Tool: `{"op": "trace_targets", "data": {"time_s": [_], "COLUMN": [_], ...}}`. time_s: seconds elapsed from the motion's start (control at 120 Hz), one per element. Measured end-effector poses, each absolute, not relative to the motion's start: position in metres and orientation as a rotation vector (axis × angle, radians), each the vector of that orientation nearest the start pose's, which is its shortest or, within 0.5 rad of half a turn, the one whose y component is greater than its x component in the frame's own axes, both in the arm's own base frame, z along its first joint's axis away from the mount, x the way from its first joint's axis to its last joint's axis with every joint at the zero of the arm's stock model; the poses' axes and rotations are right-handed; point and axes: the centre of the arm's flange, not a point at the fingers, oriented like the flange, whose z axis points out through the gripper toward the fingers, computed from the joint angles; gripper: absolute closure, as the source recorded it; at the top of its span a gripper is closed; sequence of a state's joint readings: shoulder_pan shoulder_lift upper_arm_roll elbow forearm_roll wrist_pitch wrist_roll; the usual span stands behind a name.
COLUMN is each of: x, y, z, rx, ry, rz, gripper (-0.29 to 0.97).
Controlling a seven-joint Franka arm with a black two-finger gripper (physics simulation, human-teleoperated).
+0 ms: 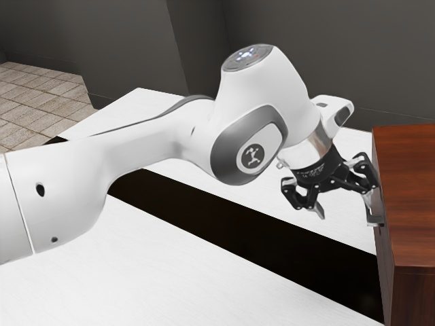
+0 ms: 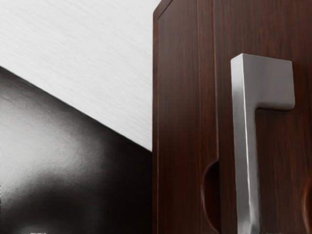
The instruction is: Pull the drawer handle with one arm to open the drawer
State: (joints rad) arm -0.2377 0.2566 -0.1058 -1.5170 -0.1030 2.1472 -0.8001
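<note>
A dark red-brown wooden cabinet (image 1: 408, 204) stands at the exterior view's right edge. Its drawer front carries a silver bar handle (image 1: 374, 214). My black gripper (image 1: 345, 198) hangs just off that front with its fingers spread open. One fingertip (image 1: 371, 185) is close above the handle, the other (image 1: 317, 210) stands away from the cabinet. Nothing is held between them. In the wrist view the handle (image 2: 246, 146) runs along the wood drawer front (image 2: 183, 122), very near my hand.
The white tabletop (image 1: 170, 272) lies under my arm, crossed by a wide black strip (image 1: 238, 224). My bulky white forearm (image 1: 136, 170) reaches in from the exterior view's left. Dark walls and a tiled floor (image 1: 34, 95) lie behind.
</note>
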Motion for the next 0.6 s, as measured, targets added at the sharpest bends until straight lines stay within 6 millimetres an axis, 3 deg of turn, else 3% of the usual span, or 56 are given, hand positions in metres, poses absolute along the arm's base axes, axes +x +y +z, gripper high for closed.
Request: {"op": "trace_targets", "data": {"time_s": [0.258,0.6], "x": [0.6345,0.6277], "y": [-0.2232,-0.2146], "z": [0.5535,0.5549], "rx": [-3.317,-3.301], "ry": [-0.841,-0.827], "rz": [-0.444,-0.463], "gripper": [0.31,0.44]}}
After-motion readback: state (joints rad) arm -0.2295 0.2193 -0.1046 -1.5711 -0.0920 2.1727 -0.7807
